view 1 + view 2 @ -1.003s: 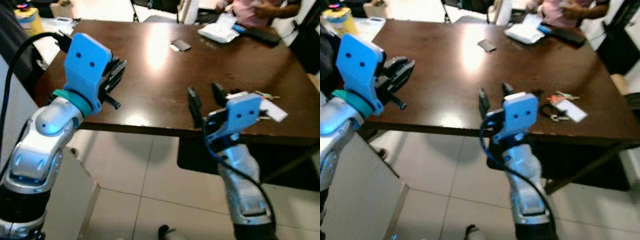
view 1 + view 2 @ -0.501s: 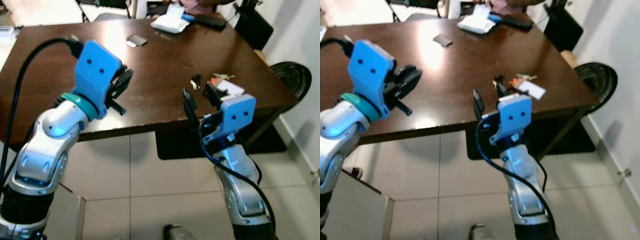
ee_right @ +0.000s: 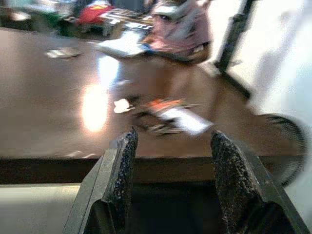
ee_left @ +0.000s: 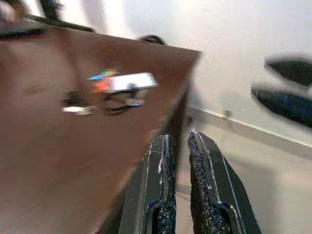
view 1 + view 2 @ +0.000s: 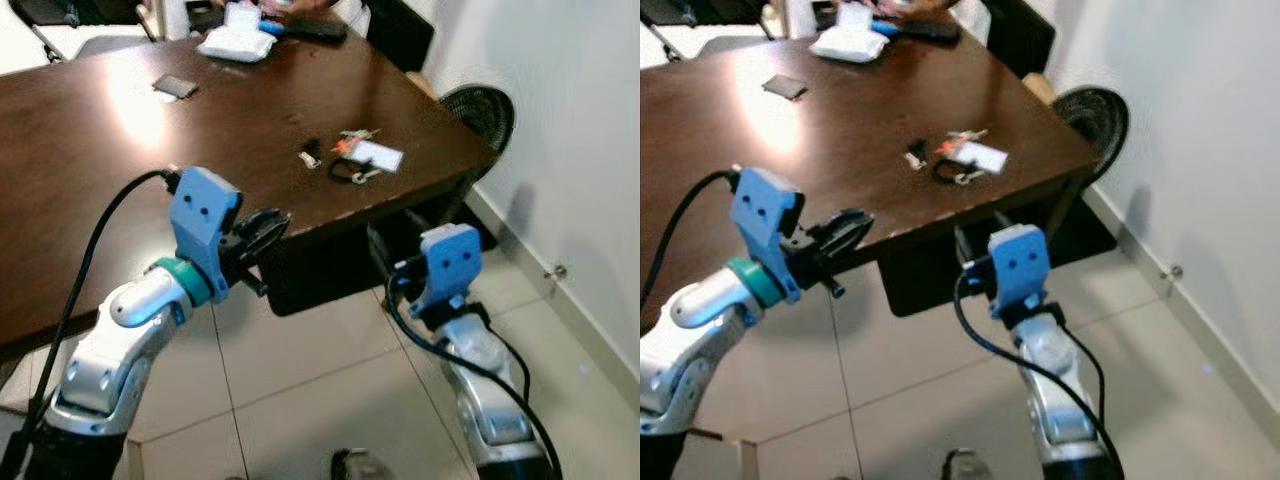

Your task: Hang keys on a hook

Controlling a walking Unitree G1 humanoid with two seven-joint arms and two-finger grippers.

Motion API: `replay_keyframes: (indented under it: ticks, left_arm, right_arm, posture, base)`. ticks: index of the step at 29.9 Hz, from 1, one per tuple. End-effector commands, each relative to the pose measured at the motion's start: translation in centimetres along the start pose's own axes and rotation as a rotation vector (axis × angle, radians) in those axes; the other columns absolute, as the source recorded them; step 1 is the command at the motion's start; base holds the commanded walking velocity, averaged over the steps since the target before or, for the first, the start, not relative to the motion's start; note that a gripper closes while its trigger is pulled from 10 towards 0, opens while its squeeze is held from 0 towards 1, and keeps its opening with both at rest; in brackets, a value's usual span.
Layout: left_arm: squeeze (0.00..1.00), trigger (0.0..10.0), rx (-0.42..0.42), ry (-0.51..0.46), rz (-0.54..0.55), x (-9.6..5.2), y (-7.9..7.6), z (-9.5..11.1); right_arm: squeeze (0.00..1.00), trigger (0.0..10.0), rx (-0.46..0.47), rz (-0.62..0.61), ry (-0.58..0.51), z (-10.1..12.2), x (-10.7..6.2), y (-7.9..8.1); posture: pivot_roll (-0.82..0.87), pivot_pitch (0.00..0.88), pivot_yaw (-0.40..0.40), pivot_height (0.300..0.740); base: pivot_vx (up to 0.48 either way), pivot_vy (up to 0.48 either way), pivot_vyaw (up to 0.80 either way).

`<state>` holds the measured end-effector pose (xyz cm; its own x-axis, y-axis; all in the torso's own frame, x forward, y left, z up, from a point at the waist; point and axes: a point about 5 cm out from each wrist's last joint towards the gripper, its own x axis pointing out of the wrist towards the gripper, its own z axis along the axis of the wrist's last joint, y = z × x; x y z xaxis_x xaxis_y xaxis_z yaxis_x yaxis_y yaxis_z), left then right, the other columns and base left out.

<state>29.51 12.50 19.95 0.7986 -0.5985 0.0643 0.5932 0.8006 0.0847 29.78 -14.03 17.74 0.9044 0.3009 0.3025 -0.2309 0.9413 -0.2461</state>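
Tiled floor nearest, pale, under both arms. Right gripper held low just off the near edge of the dark brown table, slightly above tabletop level; in the right wrist view its 2 fingers stand wide apart with nothing between them, aimed at the table edge. Left gripper raised at the table's near edge, over the rim; the left wrist view shows its 2 fingers nearly closed, only a thin gap, holding nothing.

Keys lie flat on the table near its right corner, well ahead of both grippers, neither touching them. Bunch includes a white rectangular tag, a black ring or loop and small orange/red bits at the far side. A small separate dark-and-white piece lies just left of the keys; can't tell what it is.

Farther back on the table: a small dark flat card-like item, then a white bundle at the far edge. A person sits at the far side, pink top visible. A black fan stands on the floor past the table's right corner, by the white wall.
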Motion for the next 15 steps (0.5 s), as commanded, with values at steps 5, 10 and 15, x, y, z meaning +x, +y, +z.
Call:
replay_keyframes:
  ticks: [5, 10, 15]
  left_arm:
    - [0.0, 10.0, -0.047, 0.009, 0.047, -0.5, 0.6, -0.7]
    - [0.0, 10.0, -0.027, -0.03, 0.057, -0.5, 0.7, 0.2]
    - [0.0, 10.0, 0.021, -0.054, 0.091, -0.1, 0.8, 1.1]
  right_arm:
    - [0.0, 10.0, 0.013, 0.016, -0.037, 0.6, 0.3, 0.3]
    - [0.0, 10.0, 0.023, 0.035, -0.052, 0.7, 0.4, 0.7]
    - [0.0, 10.0, 0.026, 0.039, -0.073, 1.1, 0.8, 0.7]
  posture:
    - [0.04, 0.079, 0.076, 0.74]
    - [0.04, 0.08, 0.076, 0.74]
    - [0.04, 0.069, 0.078, 0.74]
  base:
    - [0.0, 0.0, -0.8]
    - [0.0, 0.0, -0.8]
    - [0.0, 0.0, -0.8]
